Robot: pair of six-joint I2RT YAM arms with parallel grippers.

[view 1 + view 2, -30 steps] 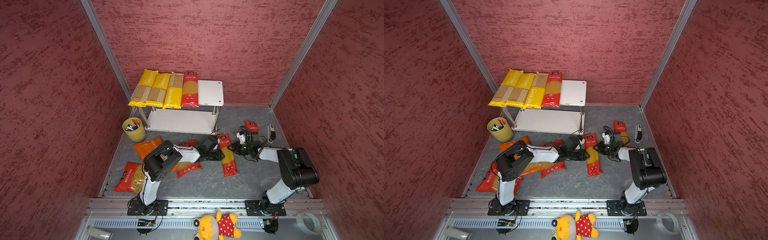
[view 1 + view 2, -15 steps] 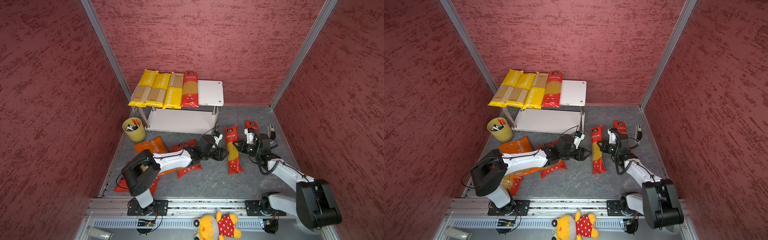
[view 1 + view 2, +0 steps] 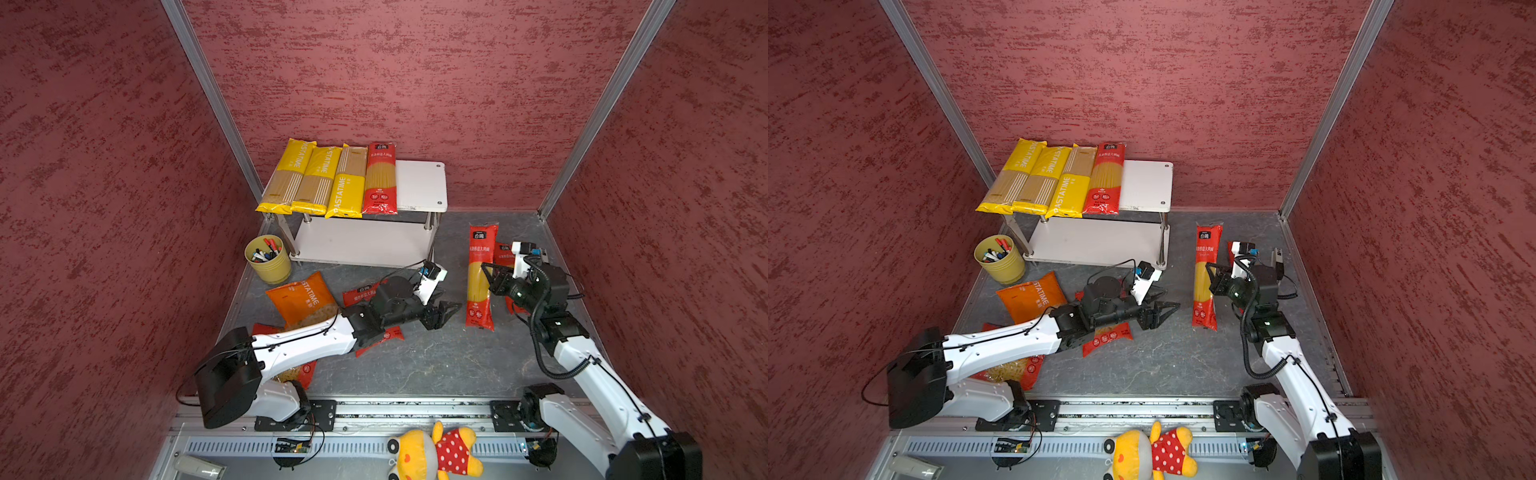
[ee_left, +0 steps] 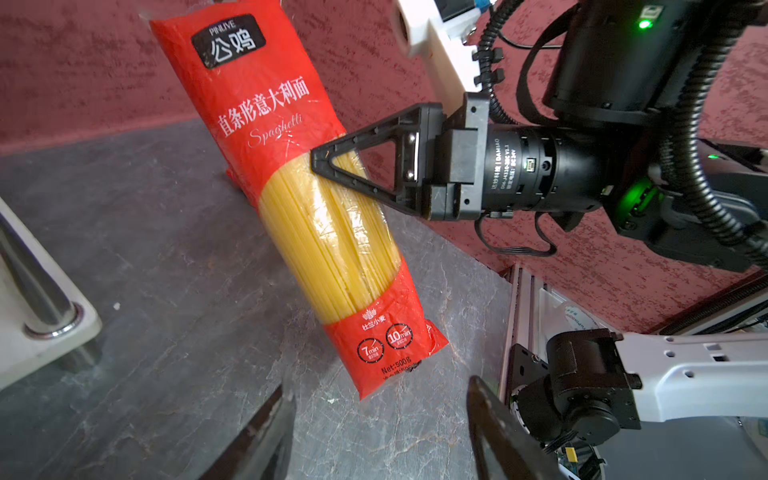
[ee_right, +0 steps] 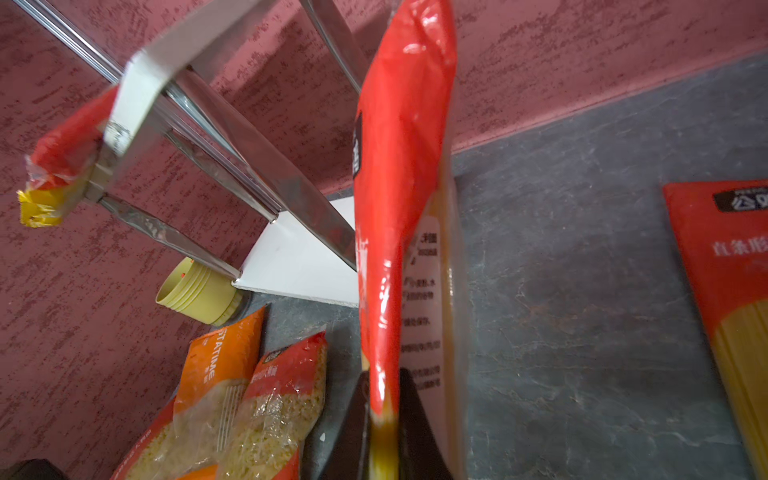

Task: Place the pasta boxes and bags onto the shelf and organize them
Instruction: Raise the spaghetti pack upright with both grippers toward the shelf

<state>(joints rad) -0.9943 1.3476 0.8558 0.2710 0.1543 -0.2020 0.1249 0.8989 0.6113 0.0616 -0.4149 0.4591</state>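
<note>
We read white print on the red spaghetti pack (image 4: 307, 199) in the left wrist view: "PINLIVE" and "公鸡" on a black patch at its top, then "直条形意大利面" and a script "Spaghetti". Near its bottom, two circles say "7 min" and "10 min", with "Net: 500g" below. A black cylindrical motor (image 4: 519, 166) carries "DAMIAO". In both top views, "PASTATIME" runs along the yellow spaghetti packs (image 3: 1067, 195) and the orange bag (image 3: 1032, 297).
</note>
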